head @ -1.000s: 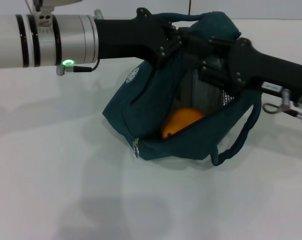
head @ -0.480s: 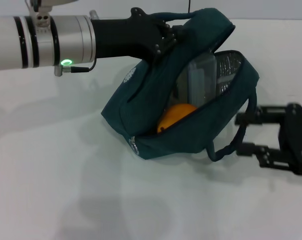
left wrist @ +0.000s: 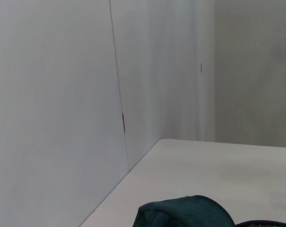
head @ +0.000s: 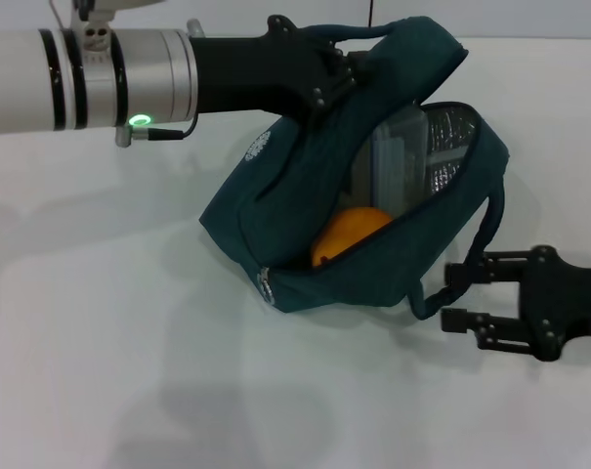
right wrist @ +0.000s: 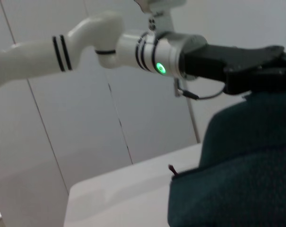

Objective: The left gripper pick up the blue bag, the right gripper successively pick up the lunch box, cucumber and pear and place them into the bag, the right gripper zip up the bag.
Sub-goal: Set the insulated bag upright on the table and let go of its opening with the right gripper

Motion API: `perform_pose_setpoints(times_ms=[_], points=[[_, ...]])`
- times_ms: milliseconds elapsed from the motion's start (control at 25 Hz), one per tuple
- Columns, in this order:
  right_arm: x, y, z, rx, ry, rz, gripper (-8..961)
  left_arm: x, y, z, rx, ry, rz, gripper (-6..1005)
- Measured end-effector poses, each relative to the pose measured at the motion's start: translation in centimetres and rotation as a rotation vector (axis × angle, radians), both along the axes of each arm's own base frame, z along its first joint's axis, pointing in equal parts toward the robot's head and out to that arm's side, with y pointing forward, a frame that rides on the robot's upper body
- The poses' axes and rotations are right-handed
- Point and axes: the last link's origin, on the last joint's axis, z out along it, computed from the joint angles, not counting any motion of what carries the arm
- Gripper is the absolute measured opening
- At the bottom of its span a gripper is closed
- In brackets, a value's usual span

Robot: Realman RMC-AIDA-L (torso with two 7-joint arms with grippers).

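Observation:
My left gripper [head: 336, 70] is shut on the fabric of the blue bag [head: 295, 205] and holds it tilted with its mouth open to the right. Inside the bag, the pear [head: 349, 234] lies low at the front and the lunch box [head: 393, 161] stands behind it. The cucumber is out of view. The zipper's ring pull [head: 266, 286] hangs at the bag's lower left corner. My right gripper [head: 452, 294] is open and empty, low at the right, its fingertips [head: 468, 270] just beside the bag's loose handle [head: 476, 249]. The right wrist view shows the bag [right wrist: 237, 170] and the left arm [right wrist: 228, 59].
The white table [head: 129, 371] lies all around the bag. A white wall [left wrist: 62, 94] stands behind the table's far edge. A bit of the bag's fabric [left wrist: 185, 213] shows in the left wrist view.
My right gripper has come out of the bag's mouth and dropped to the lower right, then shifted left toward the loose handle. The bag stays held by the left gripper.

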Motion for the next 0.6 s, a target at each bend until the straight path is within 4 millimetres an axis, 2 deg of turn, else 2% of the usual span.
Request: perform_pose_setpoints(times_ms=[240, 400, 600], points=[[-1.5, 1.7, -2.6, -0.03, -0.065, 0.012, 473, -0.1, 0.0, -0.2, -0.006, 0.0, 0.004, 44], [-2.7, 2.0, -4.3, -0.105, -0.112, 0.045, 443, -0.2, 0.1, -0.4, -0.003, 0.003, 0.002, 44], [-2.6, 2.0, -4.4, -0.101, -0.112, 0.04, 405, -0.4, 0.2, -0.7, -0.004, 0.004, 0.003, 44]])
